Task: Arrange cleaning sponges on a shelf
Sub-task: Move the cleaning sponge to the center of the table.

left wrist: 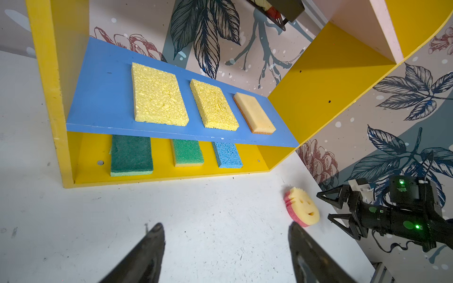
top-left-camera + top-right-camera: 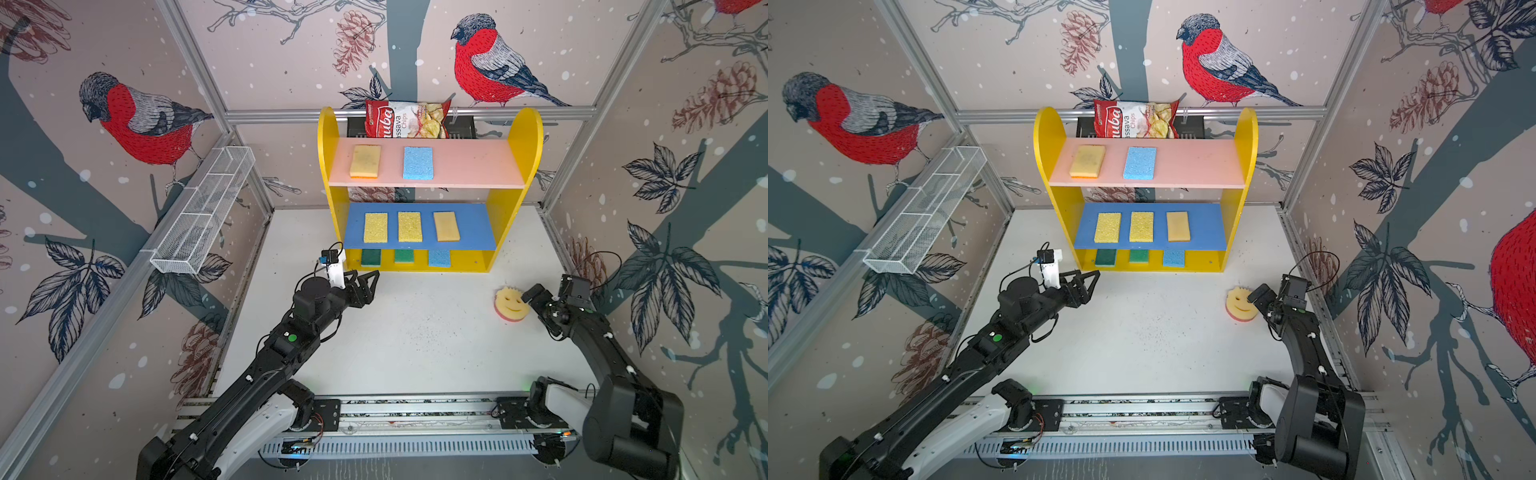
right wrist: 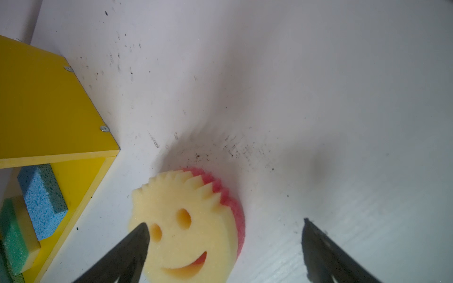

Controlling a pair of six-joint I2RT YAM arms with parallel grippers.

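The shelf [image 2: 527, 141] stands at the back of the table. Its pink top board holds a tan-yellow sponge [image 2: 365, 161] and a light blue one [image 2: 417, 163]. Two bright yellow sponges [image 2: 375, 227] and a tan one [image 2: 446, 226] lie on the blue middle board. Two green sponges [image 1: 131, 155] and a blue one [image 1: 227, 154] lie on the base. The round smiley sponge [image 2: 511, 304] lies flat on the table to the right of the shelf. My right gripper [image 3: 224, 221] is open right at it, one finger in front of the face. My left gripper [image 1: 225, 225] hangs open and empty before the shelf's left end.
A red chips bag [image 2: 407, 120] sits in a black tray [image 2: 461, 126] behind the shelf. A white wire-mesh basket [image 2: 203, 212] hangs on the left wall. The arms' base rail [image 2: 415, 411] runs along the table's front edge.
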